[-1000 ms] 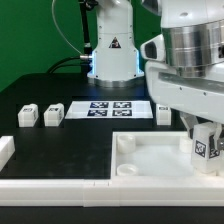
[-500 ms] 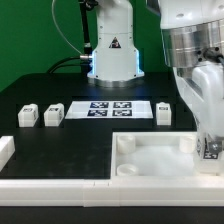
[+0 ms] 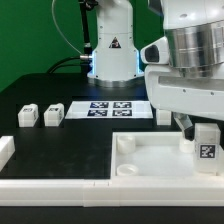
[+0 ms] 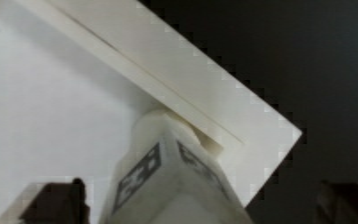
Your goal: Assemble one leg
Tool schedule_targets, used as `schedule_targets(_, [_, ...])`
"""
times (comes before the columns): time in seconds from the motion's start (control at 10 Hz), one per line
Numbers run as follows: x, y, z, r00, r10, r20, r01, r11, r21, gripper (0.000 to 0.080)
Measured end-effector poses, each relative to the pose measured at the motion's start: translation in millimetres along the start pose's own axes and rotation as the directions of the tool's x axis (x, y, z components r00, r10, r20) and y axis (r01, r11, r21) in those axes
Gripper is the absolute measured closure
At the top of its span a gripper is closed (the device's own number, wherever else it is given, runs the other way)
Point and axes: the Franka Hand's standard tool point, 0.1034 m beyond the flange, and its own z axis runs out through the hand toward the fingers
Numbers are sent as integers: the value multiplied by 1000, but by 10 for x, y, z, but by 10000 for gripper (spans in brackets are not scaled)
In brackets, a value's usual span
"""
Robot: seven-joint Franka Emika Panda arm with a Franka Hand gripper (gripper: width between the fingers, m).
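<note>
A leg (image 3: 207, 150), a small white block with a black-and-white marker facing the camera, stands upright at the right corner of the large white tray-like piece (image 3: 150, 160). My gripper (image 3: 198, 128) hangs directly over it. In the wrist view the leg (image 4: 172, 165) rises between my two dark fingers (image 4: 55, 203), with a gap on each side, so the gripper (image 4: 194, 208) is open around it and not touching. Three more legs lie on the black table: two on the exterior view's left (image 3: 27, 115) (image 3: 52, 115) and one behind the tray (image 3: 164, 112).
The marker board (image 3: 108, 108) lies at the back centre before the robot base (image 3: 112, 55). A long white bar (image 3: 60, 187) runs along the front edge. A white piece (image 3: 5, 150) sits at the far left.
My hand has turned about its vertical axis above the leg and now shows its broad side. The leg has stayed at the tray's right corner.
</note>
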Motion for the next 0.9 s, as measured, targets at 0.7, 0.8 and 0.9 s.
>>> schedule_targets(0.7, [19,10,-39,841,-539,42,540,839,-66,408])
schedule_targets(0.8, [16,16,-35,907,-420,36,421,904,-66,408])
schedule_targets(0.9, [28,32,-32,942,-334,29,335,939,-72,499])
